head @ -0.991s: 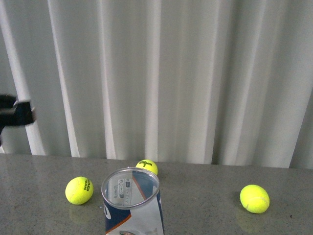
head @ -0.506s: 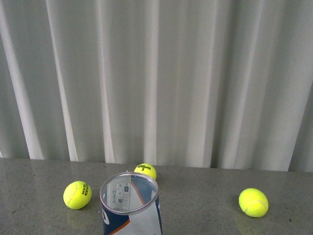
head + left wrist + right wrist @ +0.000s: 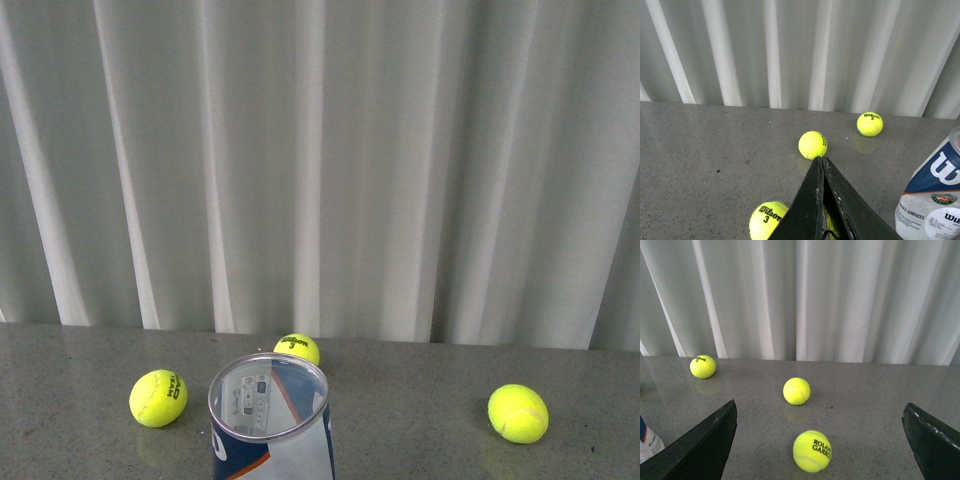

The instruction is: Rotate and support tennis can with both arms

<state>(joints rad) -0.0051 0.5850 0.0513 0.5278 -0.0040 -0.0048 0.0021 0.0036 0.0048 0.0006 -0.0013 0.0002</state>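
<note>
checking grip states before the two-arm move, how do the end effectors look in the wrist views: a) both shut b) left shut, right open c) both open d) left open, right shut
b: the left end effector has its black fingers pressed together, while the right end effector has its fingers spread far apart with nothing between them.

The tennis can [image 3: 270, 420] stood upright on the grey table [image 3: 420, 430], its open mouth unobstructed from above. A ball [image 3: 158, 398] lay near its left side, another ball [image 3: 297, 349] just behind its rim, narrowing access there. On the can's right, bare tabletop stretched to a third ball [image 3: 518, 413], well apart. A curtain [image 3: 320, 160] closed off the space behind the can, beyond the table's far edge.
</note>
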